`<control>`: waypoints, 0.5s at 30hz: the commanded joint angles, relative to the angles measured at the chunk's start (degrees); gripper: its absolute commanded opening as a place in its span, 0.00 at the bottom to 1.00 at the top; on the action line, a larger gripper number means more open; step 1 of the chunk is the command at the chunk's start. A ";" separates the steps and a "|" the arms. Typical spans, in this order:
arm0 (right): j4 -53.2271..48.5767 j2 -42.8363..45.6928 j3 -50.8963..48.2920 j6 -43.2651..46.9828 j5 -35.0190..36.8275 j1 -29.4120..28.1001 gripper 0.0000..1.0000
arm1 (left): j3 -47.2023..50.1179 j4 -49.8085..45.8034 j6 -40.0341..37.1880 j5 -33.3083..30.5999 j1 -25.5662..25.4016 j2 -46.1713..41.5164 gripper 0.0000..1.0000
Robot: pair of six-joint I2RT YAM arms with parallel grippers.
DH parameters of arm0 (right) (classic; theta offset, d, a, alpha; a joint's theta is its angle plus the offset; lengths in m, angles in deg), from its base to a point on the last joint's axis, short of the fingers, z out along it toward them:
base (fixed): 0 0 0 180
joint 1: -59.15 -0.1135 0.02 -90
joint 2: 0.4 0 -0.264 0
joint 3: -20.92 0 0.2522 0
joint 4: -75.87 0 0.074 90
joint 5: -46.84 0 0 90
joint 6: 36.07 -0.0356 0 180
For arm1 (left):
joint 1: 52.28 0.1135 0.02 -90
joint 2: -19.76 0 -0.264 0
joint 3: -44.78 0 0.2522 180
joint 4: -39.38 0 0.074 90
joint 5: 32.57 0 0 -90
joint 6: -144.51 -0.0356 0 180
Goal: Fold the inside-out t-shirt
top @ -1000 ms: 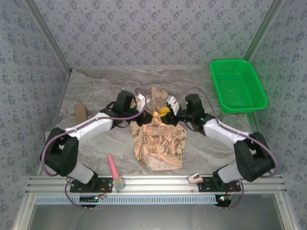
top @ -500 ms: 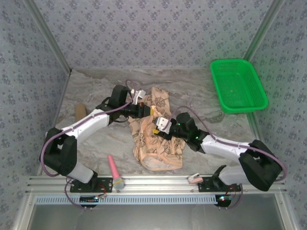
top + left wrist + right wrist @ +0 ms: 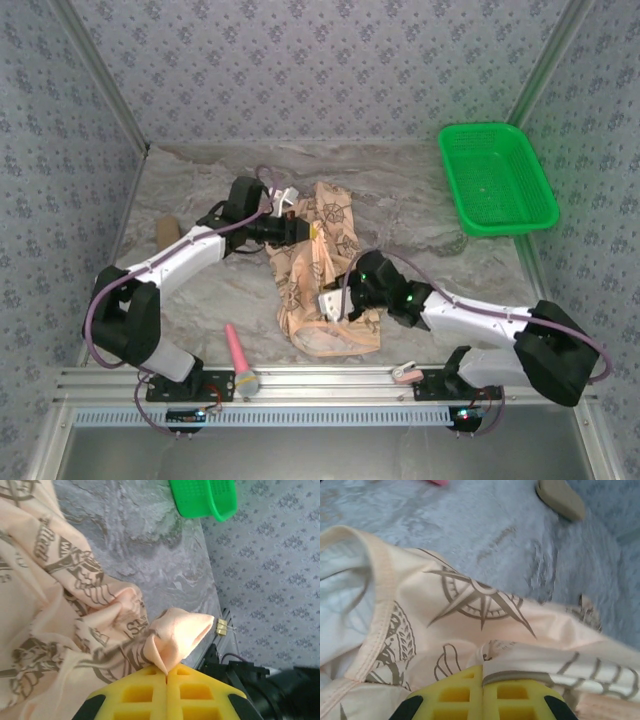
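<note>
The left gripper [image 3: 166, 672] pinches the t-shirt [image 3: 305, 285] at its eleven o'clock, the right gripper [image 3: 483, 680] nips cloth at five, probably near its collar. Draw them apart evenly, low.

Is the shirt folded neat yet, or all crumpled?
Crumpled: the shirt lies bunched and wrinkled, left gripper and right gripper each pinching cloth.

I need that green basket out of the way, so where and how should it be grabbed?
Pinch the green basket by its near short wall, coming down from above, one finger inside, one outside: it sits open side up with thin walls.
</note>
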 commanded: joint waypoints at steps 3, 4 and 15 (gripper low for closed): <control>5.42 -1.38 -6.63 16.07 17.74 -7.46 0.07 | -3.01 -2.19 -1.37 -1.42 2.39 4.18 0.01; 9.03 -2.09 -7.53 16.85 20.97 -8.65 0.11 | -3.15 -2.23 -1.55 -0.66 2.20 4.60 0.02; 10.65 4.00 -4.57 -13.71 -0.62 3.82 0.35 | 5.33 6.41 3.37 5.63 0.42 3.08 0.03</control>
